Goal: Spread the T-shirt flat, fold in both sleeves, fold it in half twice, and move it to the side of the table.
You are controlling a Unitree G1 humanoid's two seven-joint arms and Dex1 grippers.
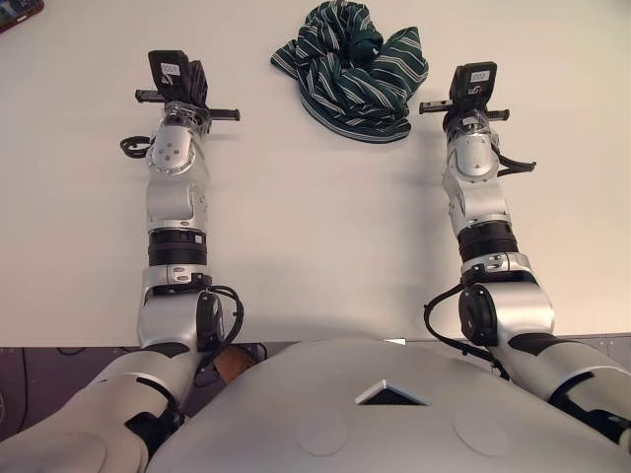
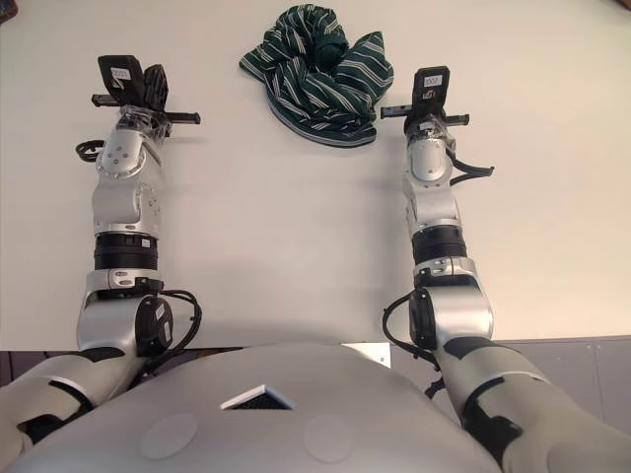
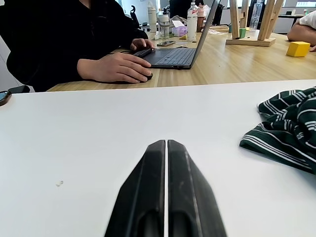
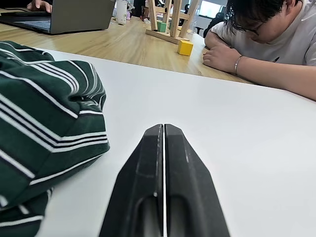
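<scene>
Two arms lie stretched forward over the white table, and I read the scene from my left across.

At the far left corner of the table a small dark flat object sits at the edge; I cannot tell what it is. Next comes the left gripper, low over the table top with its two black fingers pressed together along their whole length and nothing between them. A tiny pale speck lies on the surface near it. Bare table separates this gripper from the T-shirt.

The T-shirt, dark green with thin white stripes, sits bunched in a crumpled heap at the far middle of the table, between the two grippers and nearer the right one. Its folds rise into a mound, and no sleeve can be told apart from the rest.

The right gripper sits just beside the heap's right edge, with a narrow strip of white table between them. Its fingers are closed flat against each other and hold nothing.

Beyond the far edge stands a wooden table carrying a laptop, a wooden frame and a yellow block.
</scene>
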